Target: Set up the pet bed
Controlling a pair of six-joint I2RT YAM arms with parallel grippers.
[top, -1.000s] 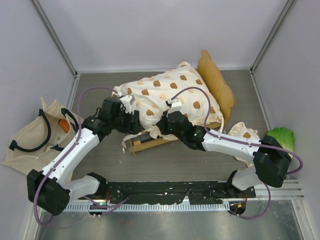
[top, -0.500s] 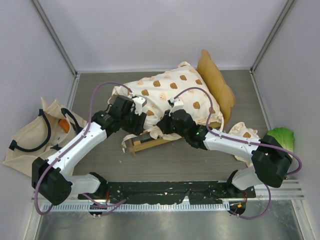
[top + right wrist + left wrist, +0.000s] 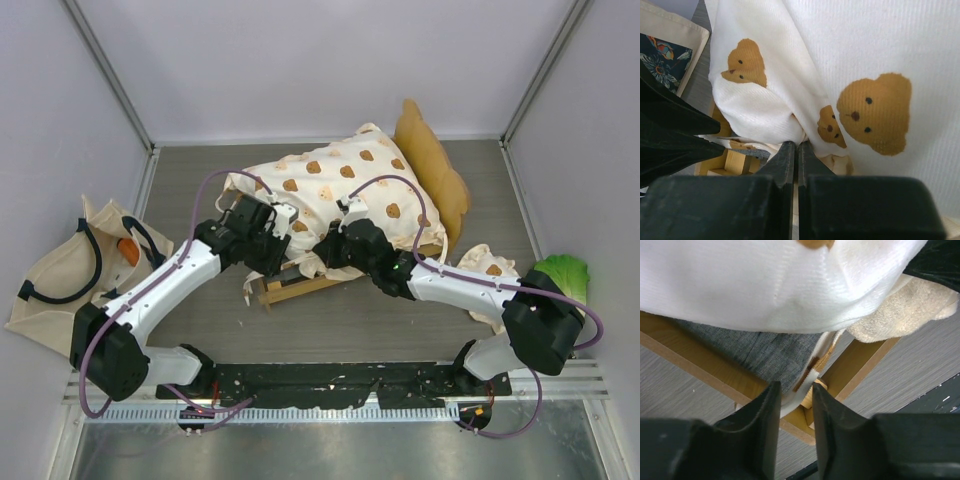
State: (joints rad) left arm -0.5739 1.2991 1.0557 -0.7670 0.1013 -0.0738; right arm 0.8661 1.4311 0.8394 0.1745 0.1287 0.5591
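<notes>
White-shelled left arm (image 3: 165, 285) and right arm (image 3: 460, 287) have bulky black joints; a purple cable (image 3: 222, 173) loops along each. Matte black, blocky left claw (image 3: 794, 410) and right claw (image 3: 795, 160).

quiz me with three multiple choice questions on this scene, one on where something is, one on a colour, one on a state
1. Where in the top view is the green lettuce toy?
A far right
B far left
C centre

2. What colour are the bears printed on the cushion?
A blue
B brown
C green

3. How is the right hand?
A wide open
B holding the lettuce toy
C shut, pinching cushion fabric

Answers:
1 A, it sits at the picture's right edge.
2 B, the bears are brown on cream cloth.
3 C, the hand is closed where the fabric's creases gather.
</notes>
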